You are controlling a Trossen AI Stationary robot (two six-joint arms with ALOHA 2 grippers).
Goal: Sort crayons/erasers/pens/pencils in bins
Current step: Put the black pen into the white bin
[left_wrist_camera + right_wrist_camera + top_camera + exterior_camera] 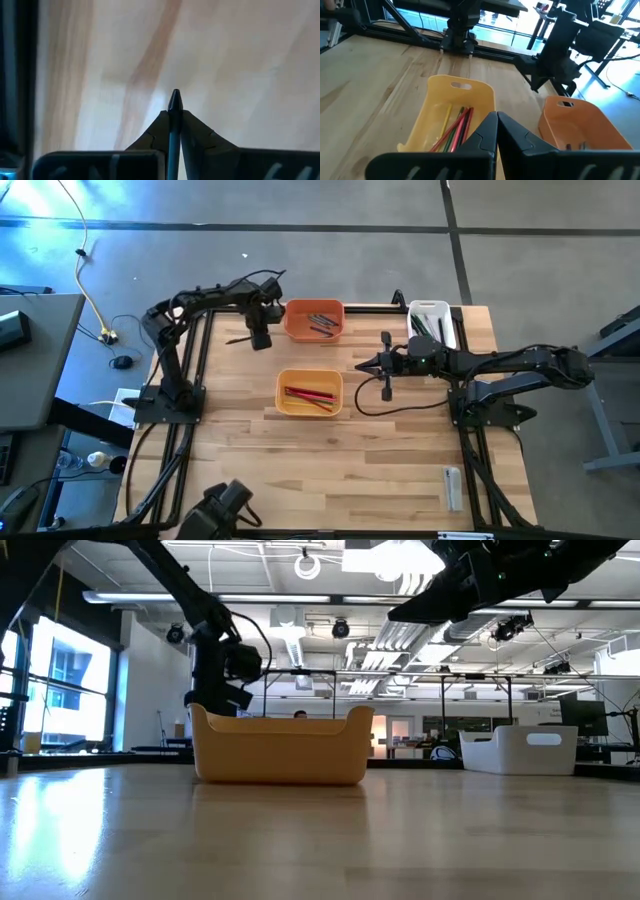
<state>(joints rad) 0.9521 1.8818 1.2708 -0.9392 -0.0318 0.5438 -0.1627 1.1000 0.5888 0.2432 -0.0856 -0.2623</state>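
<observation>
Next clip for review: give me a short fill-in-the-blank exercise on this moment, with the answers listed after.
1. The left gripper is shut on a dark ____.
2. The red sticks lie in the ____ bin.
3. The right gripper holds ____.
4. The white bin stands at the table's far ____ corner in the high view.
Answers: pen; yellow; nothing; right

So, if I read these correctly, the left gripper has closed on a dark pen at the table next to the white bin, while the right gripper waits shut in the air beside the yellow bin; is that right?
Not quite: the bin is wrong. The high view shows the left gripper beside the orange bin, not the white bin, which stands at the table's far right. The rest holds: the left wrist view shows the fingers shut on a dark pen, and the right gripper waits shut in the air beside the yellow bin.
</observation>
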